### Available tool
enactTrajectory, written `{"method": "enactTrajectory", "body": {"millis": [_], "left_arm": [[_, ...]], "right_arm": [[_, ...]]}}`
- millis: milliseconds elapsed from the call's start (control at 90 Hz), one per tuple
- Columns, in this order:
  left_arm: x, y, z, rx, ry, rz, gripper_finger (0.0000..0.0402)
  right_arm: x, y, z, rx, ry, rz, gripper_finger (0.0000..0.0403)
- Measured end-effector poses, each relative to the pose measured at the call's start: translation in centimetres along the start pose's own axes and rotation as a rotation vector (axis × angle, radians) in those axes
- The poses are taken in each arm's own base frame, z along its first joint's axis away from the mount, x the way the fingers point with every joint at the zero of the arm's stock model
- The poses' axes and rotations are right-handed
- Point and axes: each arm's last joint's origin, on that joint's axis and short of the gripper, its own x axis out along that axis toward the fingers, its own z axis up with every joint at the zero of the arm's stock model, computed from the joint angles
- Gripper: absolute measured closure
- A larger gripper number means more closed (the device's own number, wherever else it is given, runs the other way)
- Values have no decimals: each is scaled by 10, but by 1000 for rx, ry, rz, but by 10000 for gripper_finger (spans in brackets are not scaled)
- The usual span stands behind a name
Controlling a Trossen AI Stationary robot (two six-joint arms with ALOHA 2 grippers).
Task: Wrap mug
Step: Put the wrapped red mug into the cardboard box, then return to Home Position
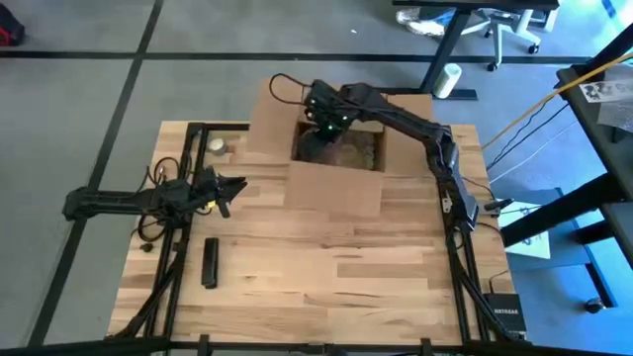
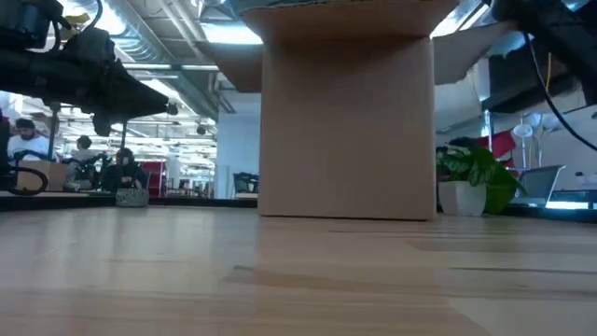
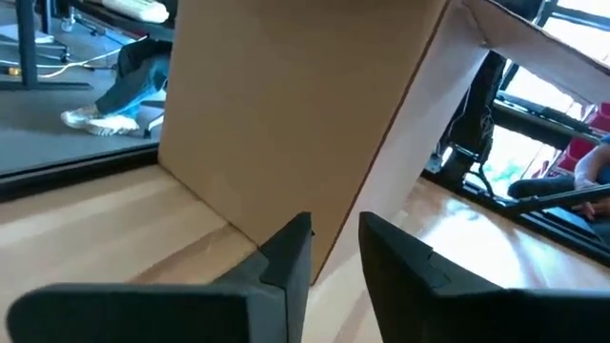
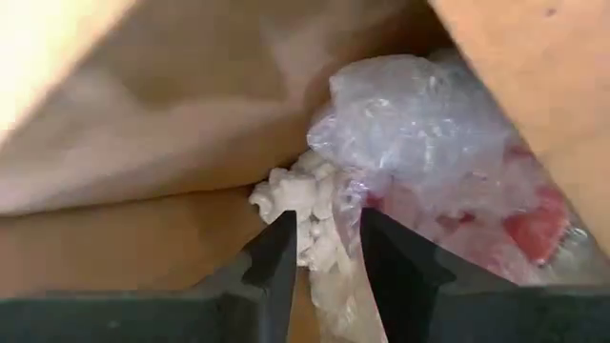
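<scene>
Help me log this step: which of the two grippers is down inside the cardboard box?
The right gripper is: it reaches into the open cardboard box, fingers parted over a bubble-wrapped bundle. The left gripper hovers outside, beside the box.

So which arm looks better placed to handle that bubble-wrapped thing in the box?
The right. Its gripper is already down inside the cardboard box, open over the bubble-wrapped bundle. The left gripper waits outside the box, over the table.
</scene>
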Motion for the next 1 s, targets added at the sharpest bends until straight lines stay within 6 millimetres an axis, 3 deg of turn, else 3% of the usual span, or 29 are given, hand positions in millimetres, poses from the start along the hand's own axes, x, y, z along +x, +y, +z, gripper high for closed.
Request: {"method": "enactTrajectory", "body": {"millis": [544, 744, 1000], "left_arm": [[0, 0, 0, -2, 0, 0, 328], [0, 0, 0, -3, 0, 0, 328], [0, 0, 0, -3, 0, 0, 328]], "right_arm": [[-59, 8, -14, 57, -106, 20, 305], [-88, 26, -34, -37, -137, 22, 391], [-119, 53, -80, -163, -122, -177, 401]]}}
